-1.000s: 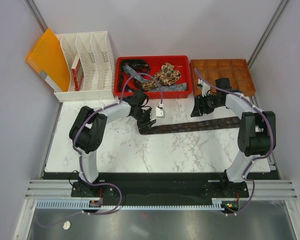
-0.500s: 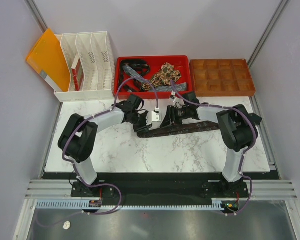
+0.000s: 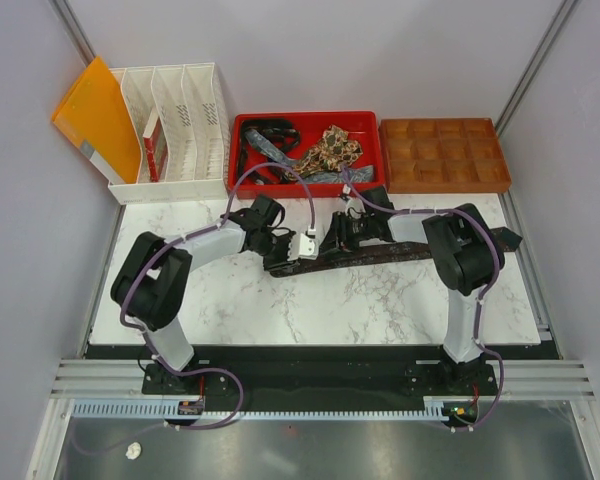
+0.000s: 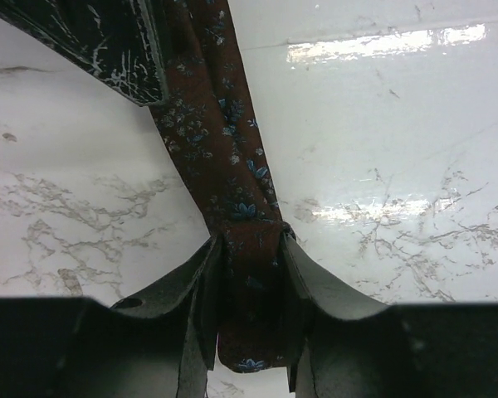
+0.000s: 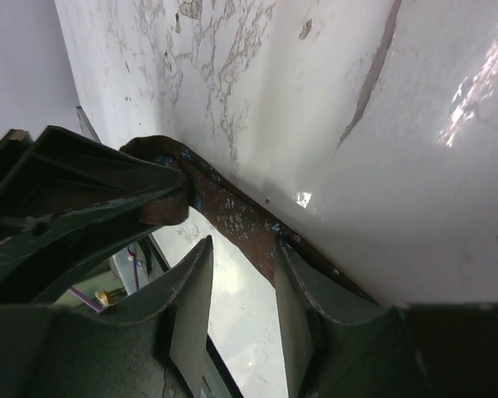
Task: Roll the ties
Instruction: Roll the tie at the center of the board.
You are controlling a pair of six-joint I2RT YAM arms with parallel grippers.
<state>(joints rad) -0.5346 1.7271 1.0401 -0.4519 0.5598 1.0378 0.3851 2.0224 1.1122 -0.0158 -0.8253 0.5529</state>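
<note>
Tie point(image 3: 410, 250), dark brown with small blue flowers, lies stretched along the tabletop point(image 3: 280, 310), one end pinched between the nearly closed fingers of the left pincer point(image 4: 251, 249). Just beside it the right pincer point(image 5: 236, 265) stands half open over the strip, gripping nothing. The cloth looks soft, light and floppy, likely sliding on glossy marble, so grip at the end

brown tie point(image 3: 390, 253): blue-flowered, stretched flat, 9-to-3 o'clock across centre | other ties point(image 3: 310, 155): tangled heap, 12 o'clock, in red tray point(image 3: 305, 117)
</note>
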